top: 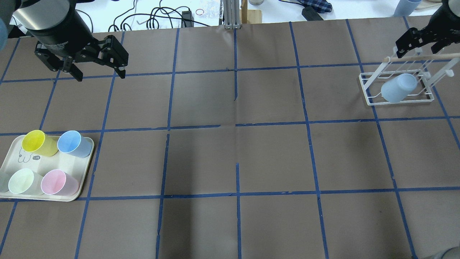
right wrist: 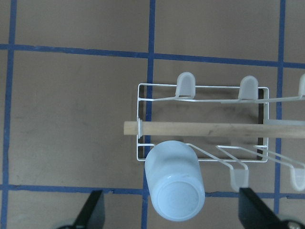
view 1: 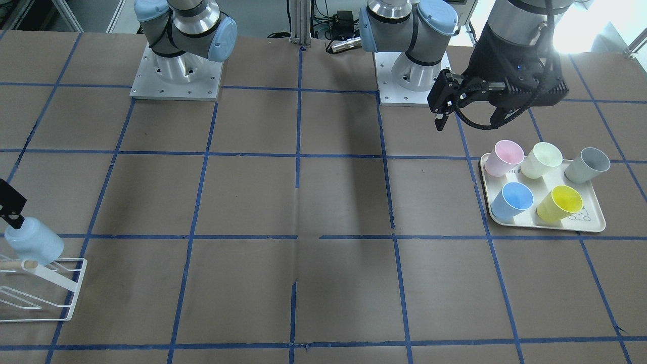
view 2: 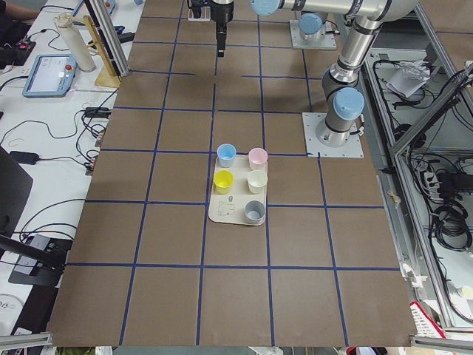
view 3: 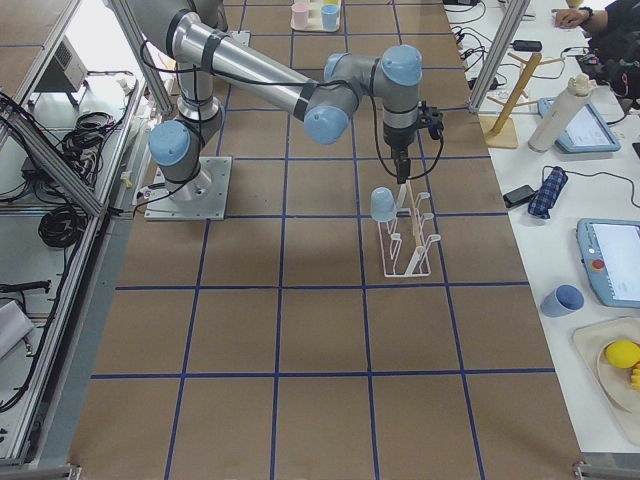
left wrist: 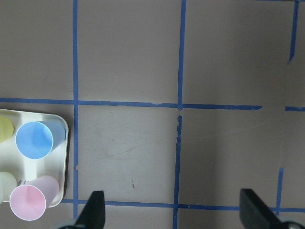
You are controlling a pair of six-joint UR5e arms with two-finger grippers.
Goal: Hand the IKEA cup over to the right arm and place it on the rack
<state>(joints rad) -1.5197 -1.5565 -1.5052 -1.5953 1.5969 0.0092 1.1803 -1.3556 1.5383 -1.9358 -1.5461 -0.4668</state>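
The IKEA cup (top: 399,87) is pale sky-blue and hangs upside down and tilted on a prong of the white wire rack (top: 370,86), beside its wooden dowel. It also shows in the right wrist view (right wrist: 174,186) and the front view (view 1: 33,247). My right gripper (top: 417,48) is open just above the rack, its fingers (right wrist: 93,212) spread wide above the cup and not gripping it. My left gripper (top: 100,73) is open and empty, hovering over the bare table beyond the tray; its fingertips (left wrist: 252,212) are far apart.
A cream tray (top: 10,196) at my left holds a deeper blue cup (top: 73,143), a yellow cup (top: 37,143), a pink cup (top: 57,182), a pale green cup (top: 21,181) and a grey cup (view 1: 586,164). Brown table with blue tape grid.
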